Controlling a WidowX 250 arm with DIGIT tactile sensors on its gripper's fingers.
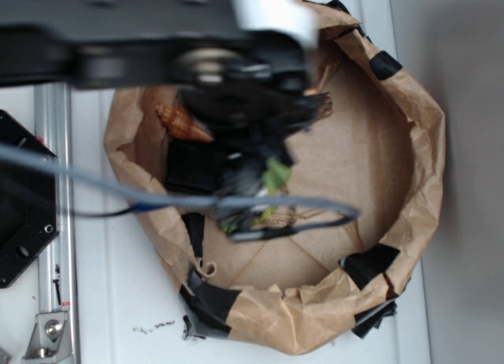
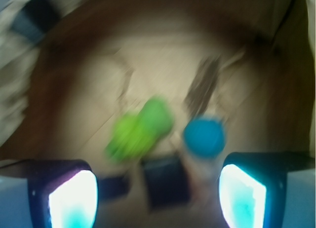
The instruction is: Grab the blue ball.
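Observation:
In the blurred wrist view the blue ball (image 2: 204,136) lies on the brown paper floor, just above and left of my right fingertip (image 2: 242,198). My gripper (image 2: 158,201) is open and empty, above the floor, with the fingers wide apart. A green plush toy (image 2: 140,129) lies left of the ball. A black square wallet (image 2: 165,181) lies between my fingers. In the exterior view my arm (image 1: 236,104) covers the ball; only a bit of the green toy (image 1: 276,175) shows.
Everything sits in a brown paper bag ring (image 1: 409,183) patched with black tape (image 1: 370,265). A brown shell-like object (image 1: 181,121) and a dark object (image 1: 193,167) lie at the left inside. A metal rail (image 1: 55,222) runs along the left.

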